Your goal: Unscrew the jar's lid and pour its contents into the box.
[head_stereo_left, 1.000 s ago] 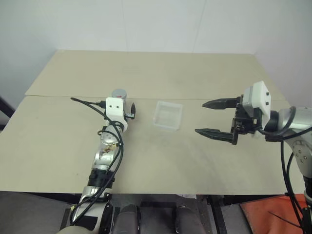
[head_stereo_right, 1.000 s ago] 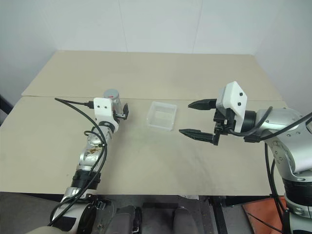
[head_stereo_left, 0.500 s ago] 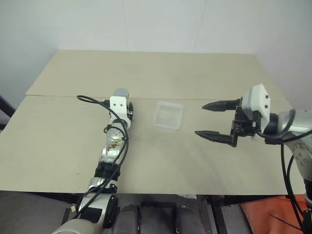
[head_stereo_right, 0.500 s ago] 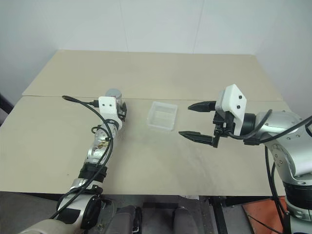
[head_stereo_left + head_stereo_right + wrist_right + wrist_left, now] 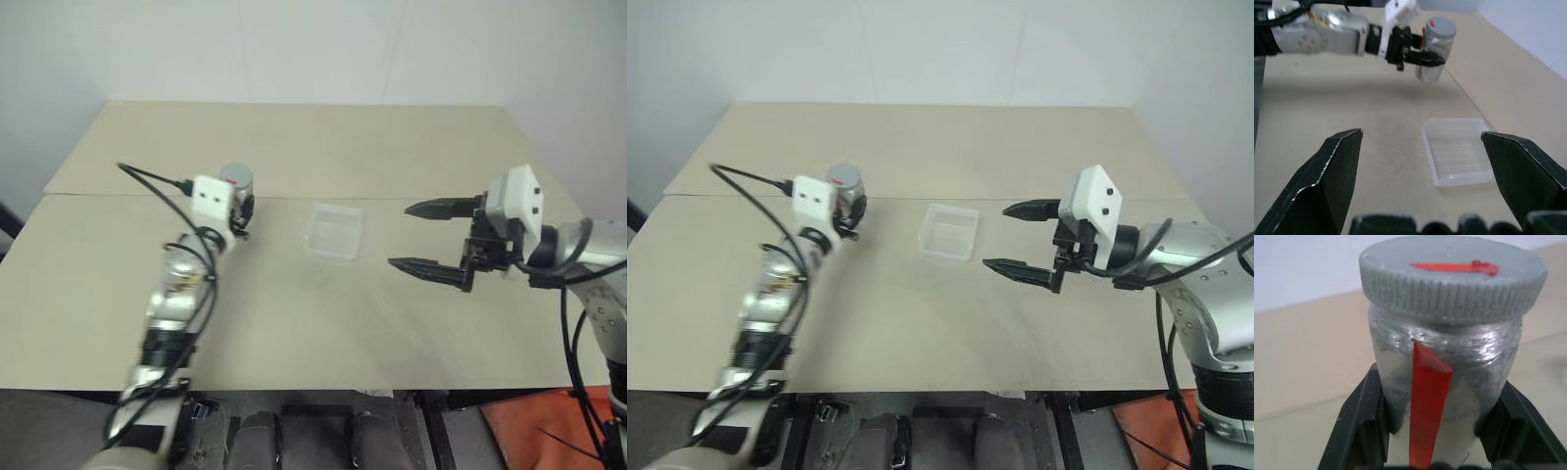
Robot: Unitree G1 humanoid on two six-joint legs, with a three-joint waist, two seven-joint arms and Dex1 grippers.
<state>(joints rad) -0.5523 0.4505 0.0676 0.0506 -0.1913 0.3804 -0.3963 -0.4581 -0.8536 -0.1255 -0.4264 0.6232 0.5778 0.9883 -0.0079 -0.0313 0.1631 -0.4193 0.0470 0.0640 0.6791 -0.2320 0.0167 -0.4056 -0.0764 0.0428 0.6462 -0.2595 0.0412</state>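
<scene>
Left wrist view: left gripper [image 5: 1435,431] fingers clamp the jar [image 5: 1444,382]; keep it upright while the wide-open right gripper [image 5: 429,238] takes the lid [image 5: 1452,276].

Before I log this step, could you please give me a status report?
Left gripper shut on jar, lid on. Right gripper open beside box. Nothing between.
</scene>
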